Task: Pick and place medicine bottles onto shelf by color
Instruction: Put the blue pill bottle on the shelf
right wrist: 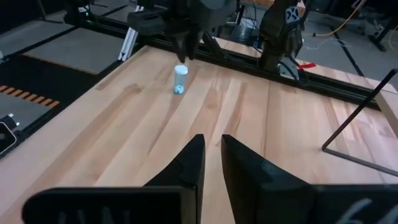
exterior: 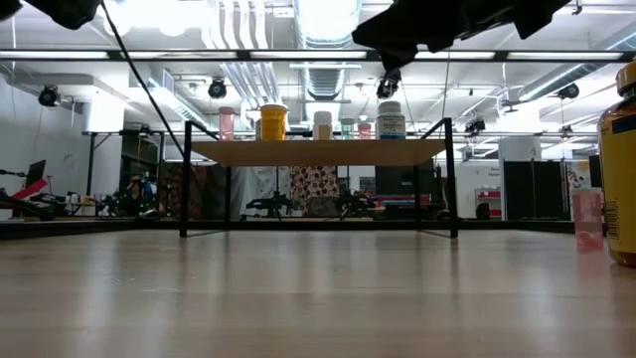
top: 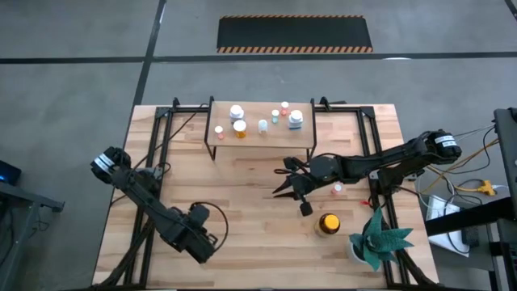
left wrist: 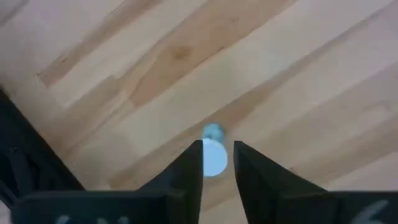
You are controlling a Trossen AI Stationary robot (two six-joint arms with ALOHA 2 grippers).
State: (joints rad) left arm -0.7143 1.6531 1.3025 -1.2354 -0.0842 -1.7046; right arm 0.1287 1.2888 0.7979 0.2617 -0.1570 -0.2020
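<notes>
The shelf (top: pixel 260 129) stands at the table's far middle with several small bottles on it, among them a white one (top: pixel 236 111) and an orange-yellow one (top: pixel 240 127). A pale-blue vial (right wrist: pixel 180 79) stands on the table at the near left, its blue end down. My left gripper (left wrist: pixel 219 146) hangs just above the vial, fingers a little apart on either side of its top (left wrist: pixel 215 157). My right gripper (right wrist: pixel 213 138) hovers at mid table (top: pixel 281 182), empty, with a narrow gap between its fingers. An amber bottle (top: pixel 328 224) and a small red vial (top: pixel 338 189) stand at the near right.
A green spiky plant (top: pixel 378 241) stands at the near right corner beside the amber bottle, which fills the low view's right edge (exterior: pixel 621 164). Black frame rails (top: pixel 161 153) run along both sides of the table. Bare wood lies between the two grippers.
</notes>
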